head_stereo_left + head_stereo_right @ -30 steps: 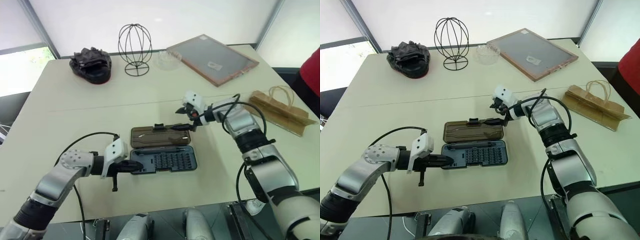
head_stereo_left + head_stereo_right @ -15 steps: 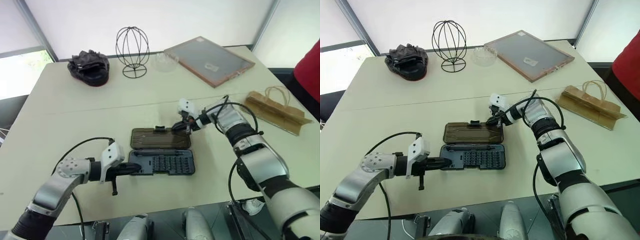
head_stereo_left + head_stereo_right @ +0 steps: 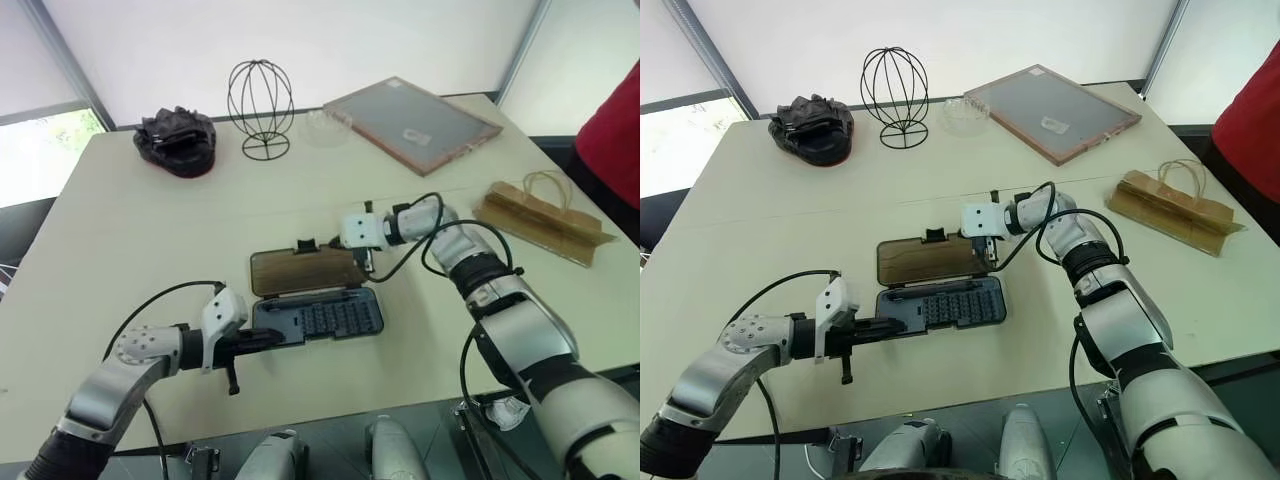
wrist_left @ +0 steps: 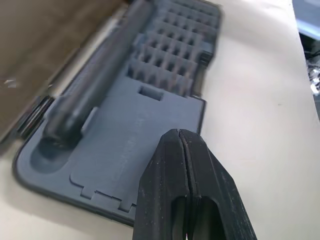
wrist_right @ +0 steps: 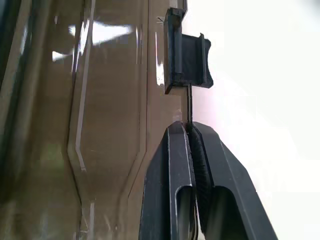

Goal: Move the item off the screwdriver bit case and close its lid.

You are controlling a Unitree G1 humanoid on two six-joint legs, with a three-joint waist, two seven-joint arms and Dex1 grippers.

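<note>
Lying open, case [image 3: 315, 295] | paper bag [image 3: 541, 220] well apart | left hand [image 3: 268, 341] pinched empty | right hand [image 3: 364, 262] closed at lid [image 3: 303, 270] edge

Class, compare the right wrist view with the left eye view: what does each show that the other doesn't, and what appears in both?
Right wrist view alone: the right gripper shut on the thin edge of the brown lid, close below the black latch tab.

Left eye view alone: the blue-grey tray with the shut left gripper at its end, the kraft paper bag lying apart on the table, the wire stand, the framed board, the lumpy black object.

Both: lid, latch tab, right gripper, table.
</note>
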